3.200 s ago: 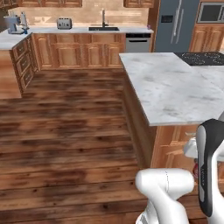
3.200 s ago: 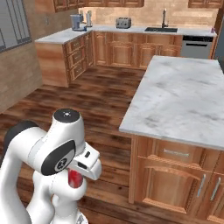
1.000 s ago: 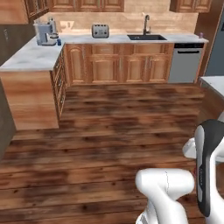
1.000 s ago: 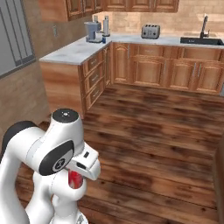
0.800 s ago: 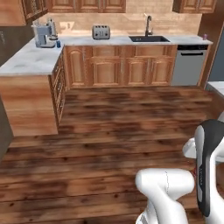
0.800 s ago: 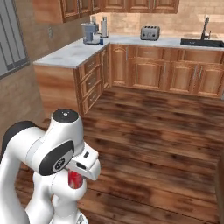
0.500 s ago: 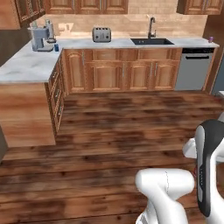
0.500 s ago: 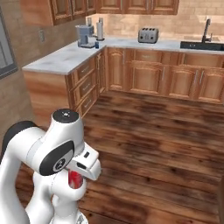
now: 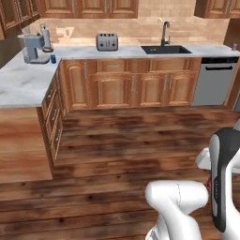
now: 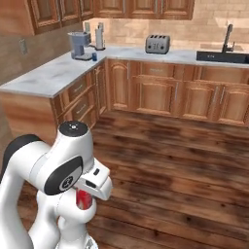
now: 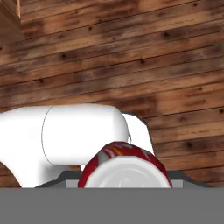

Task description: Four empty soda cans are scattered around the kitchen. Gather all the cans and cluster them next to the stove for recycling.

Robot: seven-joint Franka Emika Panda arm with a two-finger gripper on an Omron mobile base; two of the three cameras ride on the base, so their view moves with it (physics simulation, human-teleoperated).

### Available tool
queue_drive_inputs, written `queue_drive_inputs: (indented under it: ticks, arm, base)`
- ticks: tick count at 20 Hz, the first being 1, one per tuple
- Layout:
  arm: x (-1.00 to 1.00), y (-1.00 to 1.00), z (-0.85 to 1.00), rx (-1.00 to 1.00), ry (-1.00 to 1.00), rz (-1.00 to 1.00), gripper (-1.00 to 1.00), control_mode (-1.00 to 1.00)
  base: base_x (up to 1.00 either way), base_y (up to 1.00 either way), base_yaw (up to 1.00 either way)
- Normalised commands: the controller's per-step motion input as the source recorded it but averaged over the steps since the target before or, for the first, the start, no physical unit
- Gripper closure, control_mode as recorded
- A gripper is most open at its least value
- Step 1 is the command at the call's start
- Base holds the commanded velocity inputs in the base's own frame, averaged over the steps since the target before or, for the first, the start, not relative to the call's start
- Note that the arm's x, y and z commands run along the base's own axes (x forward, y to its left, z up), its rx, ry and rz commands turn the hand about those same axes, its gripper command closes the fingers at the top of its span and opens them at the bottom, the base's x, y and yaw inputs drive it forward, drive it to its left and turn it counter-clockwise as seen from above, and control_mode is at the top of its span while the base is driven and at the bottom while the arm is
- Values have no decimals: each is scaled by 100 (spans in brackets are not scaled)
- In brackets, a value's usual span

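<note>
Here, I am carrying a red can (image 11: 125, 168) pinched in my gripper (image 10: 85, 200) while my base is swinging from the island toward the sink counter (image 9: 140, 50), hauling underway.

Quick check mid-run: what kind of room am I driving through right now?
A home kitchen, by the look of it: a sink set in the marble counter, a toaster, and a dishwasher among wooden cabinets.

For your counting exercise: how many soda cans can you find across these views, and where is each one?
3. A red can is in the gripper; a blue can stands beside the coffee maker; a pink-purple can is right of the sink. Others may be hidden.
</note>
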Motion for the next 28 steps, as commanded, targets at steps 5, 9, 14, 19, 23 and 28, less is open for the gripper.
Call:
queue_drive_inputs:
  ticks: [5,9,14,19,23,28]
  arm:
    - [0,0,0,0,0,0,100,100]
    - [0,0,0,0,0,0,100,100]
    - [0,0,0,0,0,0,100,100]
    - [0,0,0,0,0,0,100,100]
    - [0,0,0,0,0,0,100,100]
    - [0,0,0,0,0,0,100,100]
  base:
    - [99,0,-13]
    - [92,0,-21]
    - [88,0,-28]
    - [89,0,-34]
    - [84,0,-36]
    - [97,3,-35]
